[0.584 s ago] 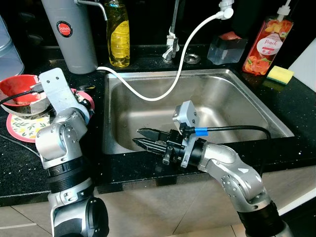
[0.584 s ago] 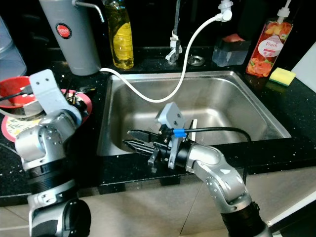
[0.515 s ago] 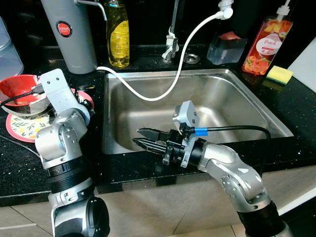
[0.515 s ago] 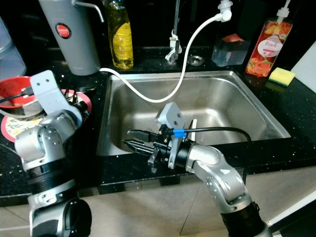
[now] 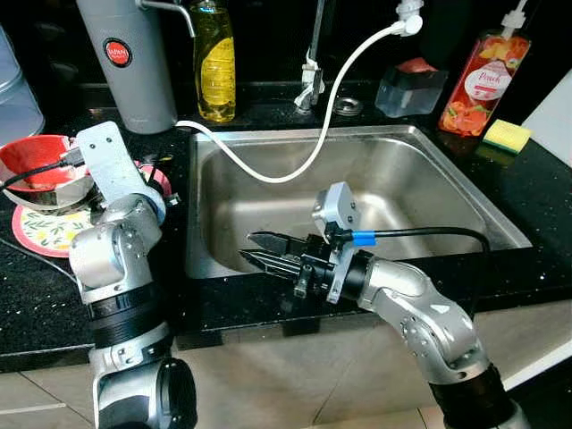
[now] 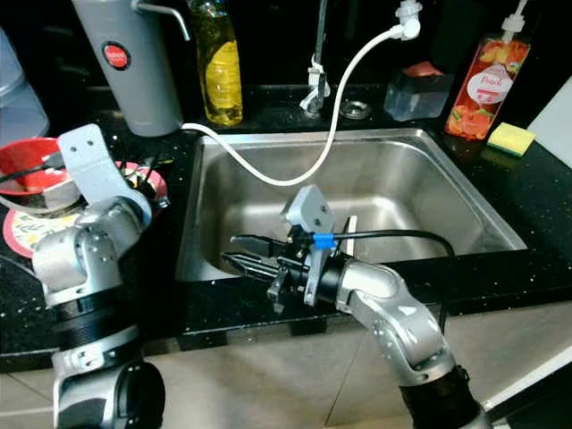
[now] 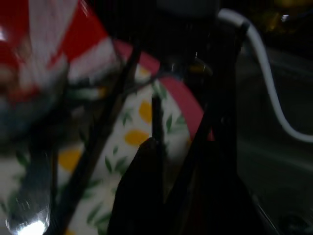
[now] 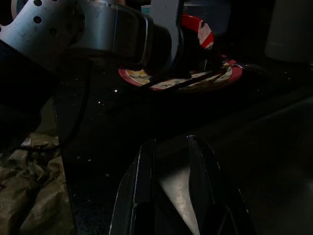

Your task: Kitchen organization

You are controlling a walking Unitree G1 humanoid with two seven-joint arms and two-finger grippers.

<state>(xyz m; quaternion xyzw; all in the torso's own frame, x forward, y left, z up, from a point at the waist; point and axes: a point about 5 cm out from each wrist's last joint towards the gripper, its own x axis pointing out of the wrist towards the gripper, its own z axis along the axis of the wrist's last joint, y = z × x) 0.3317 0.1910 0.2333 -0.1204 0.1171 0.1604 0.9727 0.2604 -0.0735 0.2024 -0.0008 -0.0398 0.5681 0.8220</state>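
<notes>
A floral plate with a red rim (image 5: 40, 234) lies on the black counter left of the sink, and a red and white bowl (image 5: 31, 165) sits on its far side. Dark chopsticks (image 7: 98, 142) lie across the plate. My left gripper (image 5: 161, 183) hovers over the plate's right edge, close to the chopsticks. Above the front edge of the steel sink (image 5: 420, 134), near the front left corner, my right gripper (image 5: 253, 249) is open with nothing between its fingers and points left toward the plate.
A white hose (image 5: 295, 170) loops from the faucet (image 5: 310, 76) into the sink. Behind stand a grey flask (image 5: 125, 63), yellow soap bottle (image 5: 214, 58), clear container (image 5: 409, 88), peach soap bottle (image 5: 483, 80) and yellow sponge (image 5: 507, 136). A pale utensil (image 6: 350, 234) lies in the sink.
My left arm has shifted slightly to the right over the plate's edge. The right arm has not moved.
</notes>
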